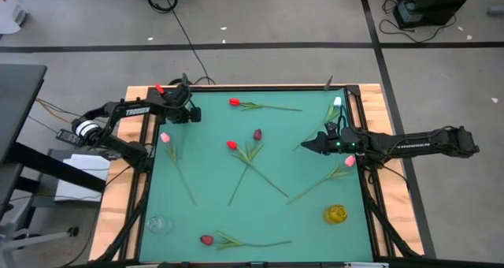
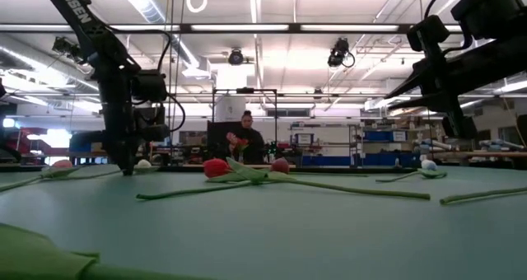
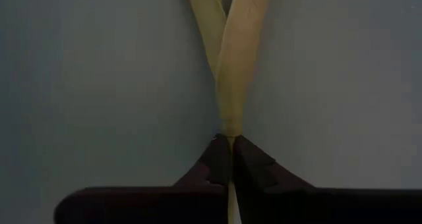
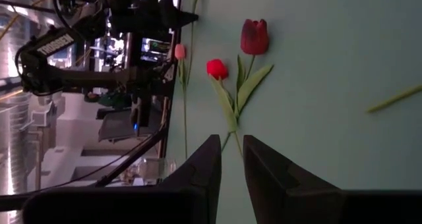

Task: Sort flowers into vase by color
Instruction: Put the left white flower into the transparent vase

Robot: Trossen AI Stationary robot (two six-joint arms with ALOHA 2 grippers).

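Several artificial tulips lie flat on the green table: red ones [image 1: 234,102] [image 1: 232,144] [image 1: 206,239], a maroon one [image 1: 257,134], pink ones [image 1: 165,138] [image 1: 350,161] and a white one [image 1: 337,102]. My left gripper [image 1: 185,114] [image 2: 128,169] points straight down at the far left of the table. It is shut on a green stem [image 3: 231,133] whose head lies outside the wrist view. My right gripper [image 1: 305,147] [image 4: 231,145] hovers level above the table's right half, open by a narrow gap and empty. It points toward the centre red tulip [image 4: 217,69] and the maroon one [image 4: 254,36]. My left gripper pinches a flower stem [image 3: 231,135] between its two fingertips [image 3: 214,159], right where two long leaves [image 3: 239,53] branch off. The fingers come from above, pointing down, and reach to the table top. The leaves lie spread on the table beyond the fingers. My wrist hides this spot in the high view.
A clear glass vase [image 1: 157,223] stands at the near left corner and a yellow vase [image 1: 336,214] at the near right. A small red shape [image 1: 160,88] sits beside my left wrist at the far left corner. Wooden table edges [image 1: 118,189] frame the mat. A person [image 2: 245,140] stands far behind.
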